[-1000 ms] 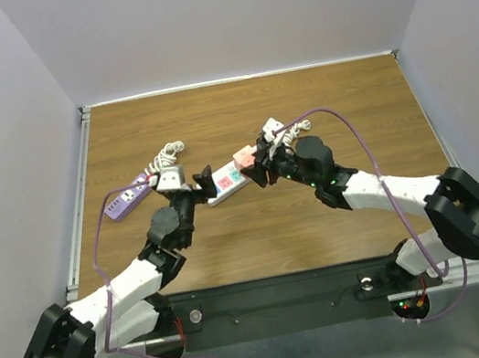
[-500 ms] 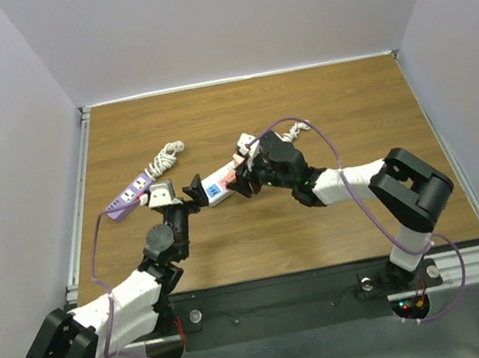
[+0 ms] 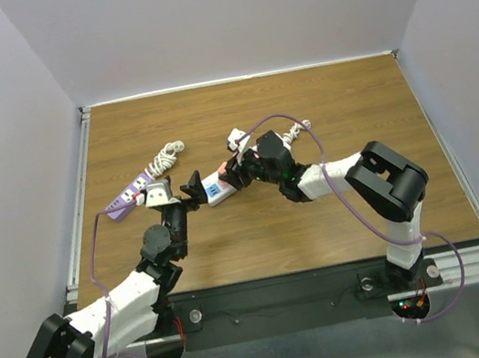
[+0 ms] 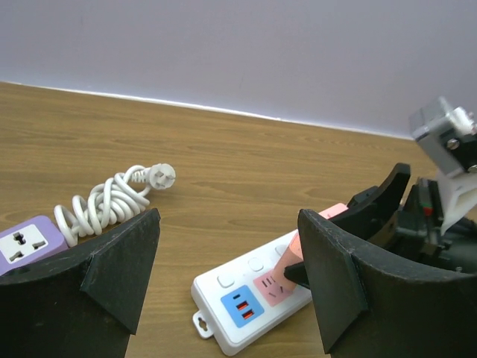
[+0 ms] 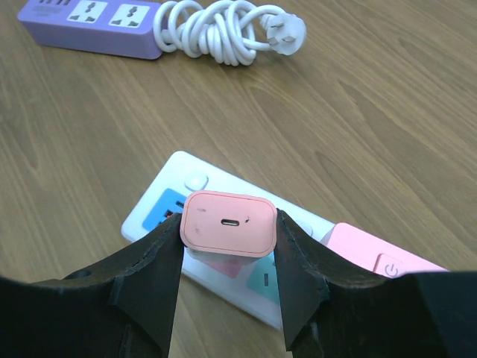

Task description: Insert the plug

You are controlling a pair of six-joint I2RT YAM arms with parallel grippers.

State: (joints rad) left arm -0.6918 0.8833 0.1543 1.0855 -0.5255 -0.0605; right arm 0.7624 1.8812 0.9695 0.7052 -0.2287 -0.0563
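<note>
A white power strip (image 3: 219,188) with a blue USB panel, a pink socket and a teal socket lies on the wooden table; it also shows in the left wrist view (image 4: 246,298) and the right wrist view (image 5: 182,165). My right gripper (image 3: 236,172) (image 5: 228,233) is shut on a pink plug (image 5: 228,222). The plug (image 4: 287,261) stands tilted with its lower end on the pink socket; its prongs are hidden. My left gripper (image 3: 193,190) (image 4: 227,246) is open and empty, held well above the table just left of the strip's left end.
A purple power strip (image 3: 127,197) (image 5: 89,19) with a coiled white cable (image 3: 166,157) (image 4: 104,201) lies to the far left of the white strip. The table's back wall runs behind them.
My right gripper has moved left with the pink plug, from the strip's right end to over its pink socket. My left gripper has drawn slightly back and stays open.
</note>
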